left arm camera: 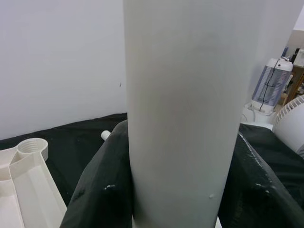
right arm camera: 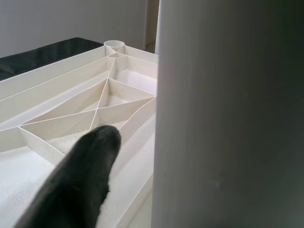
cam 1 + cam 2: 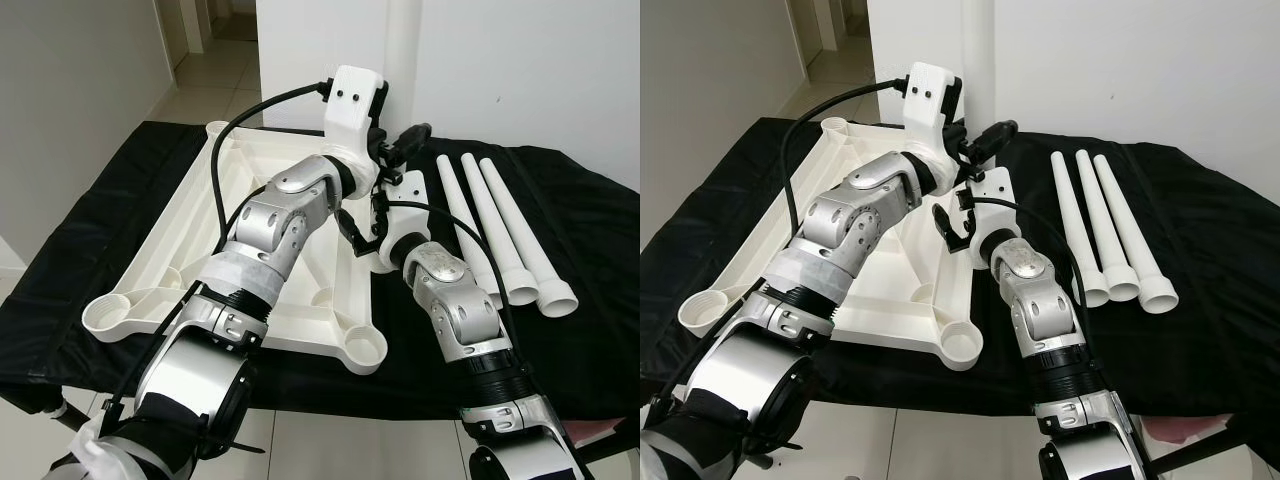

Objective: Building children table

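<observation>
An upturned white tabletop lies on the black cloth before me, ribs up, with a round socket at each corner. At about three o'clock from its centre, beside the right edge, a white table leg is held upright, rising out of the top of the head views.

My left gripper reaches across the tabletop to that leg. In the left wrist view its two black fingers sit on either side of the pale tube and press against it, so I am clamped on the table leg.

My right gripper is low, just beside the foot of the same leg, at the tabletop's right edge. In the right wrist view one black finger hangs over the ribbed underside, next to the leg, apart from it; I cannot tell whether these fingers are spread or closed.

Three more white legs lie side by side on the cloth at three o'clock from the tabletop, wide ends toward me, well apart from both grippers.

A white wall stands behind the table.
</observation>
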